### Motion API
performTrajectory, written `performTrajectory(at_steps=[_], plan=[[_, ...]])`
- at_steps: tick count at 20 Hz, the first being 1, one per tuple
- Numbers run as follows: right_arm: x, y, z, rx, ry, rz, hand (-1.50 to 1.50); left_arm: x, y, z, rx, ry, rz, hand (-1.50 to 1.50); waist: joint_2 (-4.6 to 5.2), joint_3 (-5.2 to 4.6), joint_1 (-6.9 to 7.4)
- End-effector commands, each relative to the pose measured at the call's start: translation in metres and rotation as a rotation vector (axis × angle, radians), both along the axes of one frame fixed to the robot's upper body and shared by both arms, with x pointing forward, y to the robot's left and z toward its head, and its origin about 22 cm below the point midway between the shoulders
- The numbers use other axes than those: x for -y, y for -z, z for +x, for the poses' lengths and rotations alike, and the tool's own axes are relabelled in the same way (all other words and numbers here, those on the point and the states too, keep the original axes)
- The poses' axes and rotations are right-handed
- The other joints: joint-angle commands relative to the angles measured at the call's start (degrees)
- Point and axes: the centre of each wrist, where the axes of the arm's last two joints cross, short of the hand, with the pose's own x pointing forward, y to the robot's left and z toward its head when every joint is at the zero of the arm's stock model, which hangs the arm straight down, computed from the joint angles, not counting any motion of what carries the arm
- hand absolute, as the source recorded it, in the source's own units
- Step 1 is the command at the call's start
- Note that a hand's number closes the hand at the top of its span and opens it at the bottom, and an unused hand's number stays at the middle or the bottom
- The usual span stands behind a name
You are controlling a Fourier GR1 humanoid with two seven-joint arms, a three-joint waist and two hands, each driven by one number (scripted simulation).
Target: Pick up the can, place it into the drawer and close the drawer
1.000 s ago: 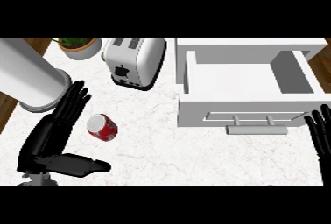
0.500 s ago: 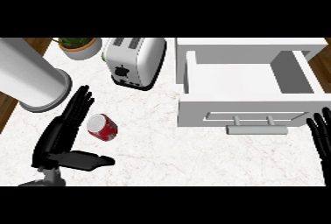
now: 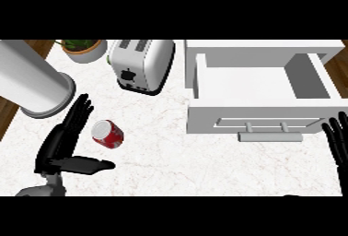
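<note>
Reaching: left hand spread, fingers straight just beside red can, thumb below it. Can on counter at 9 o'clock from open drawer. Best curl round can's middle before lifting. Right hand resting open at 3 o'clock edge.

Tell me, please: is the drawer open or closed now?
Open. The drawer is pulled out, its bare white inside shows from above, and nothing lies in it. The can is on the counter.
</note>
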Motion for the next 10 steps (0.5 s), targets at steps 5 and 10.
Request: performTrajectory(at_steps=[5,10], plan=[[0.010,-0.013,0.003,0.003,-0.007,-0.010,-1.50,-0.004,0.046,-0.003,-0.027,-0.005,0.022,-1.50,0.02,-0.01,-0.07],[-0.010,0.013,-0.019,-0.004,0.019,0.007,-1.50,-0.020,0.059,-0.008,-0.022,-0.002,0.020,-1.50,-0.01,-0.01,-0.13]])
